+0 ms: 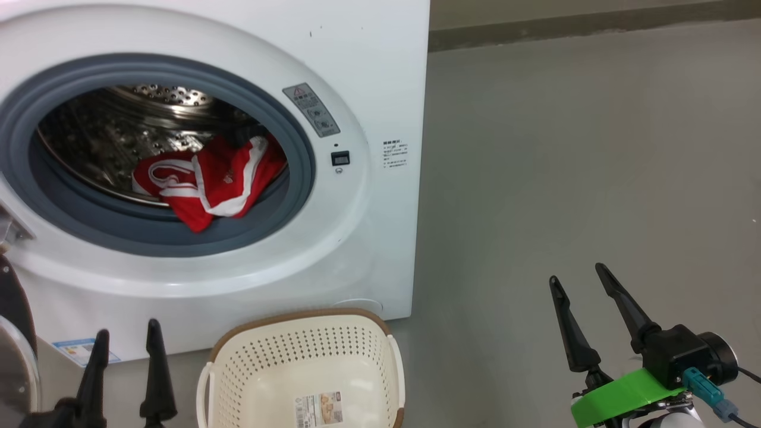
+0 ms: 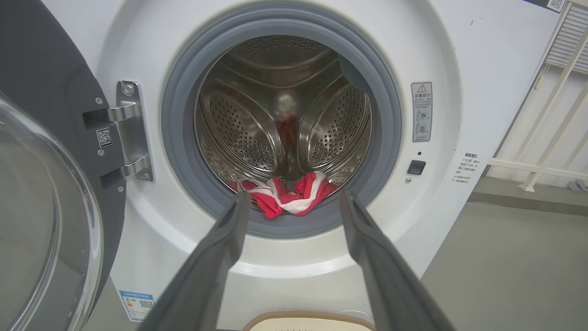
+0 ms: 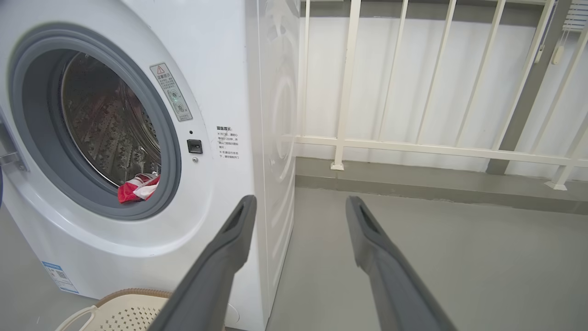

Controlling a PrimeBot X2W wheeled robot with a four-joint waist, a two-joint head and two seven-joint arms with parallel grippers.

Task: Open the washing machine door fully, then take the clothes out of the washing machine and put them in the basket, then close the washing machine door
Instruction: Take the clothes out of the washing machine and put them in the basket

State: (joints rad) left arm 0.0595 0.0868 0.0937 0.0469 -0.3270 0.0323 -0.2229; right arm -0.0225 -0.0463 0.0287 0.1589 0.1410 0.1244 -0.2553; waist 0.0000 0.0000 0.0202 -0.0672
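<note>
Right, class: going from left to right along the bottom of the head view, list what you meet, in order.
washing machine door → left gripper → basket → right gripper

The head camera looks down, close, on the big white front-loading washing machine (image 1: 368, 89). The left wrist camera faces its perforated steel drum (image 2: 239, 128) squarely, and the right wrist camera sees that same drum slantwise from the right.
</note>
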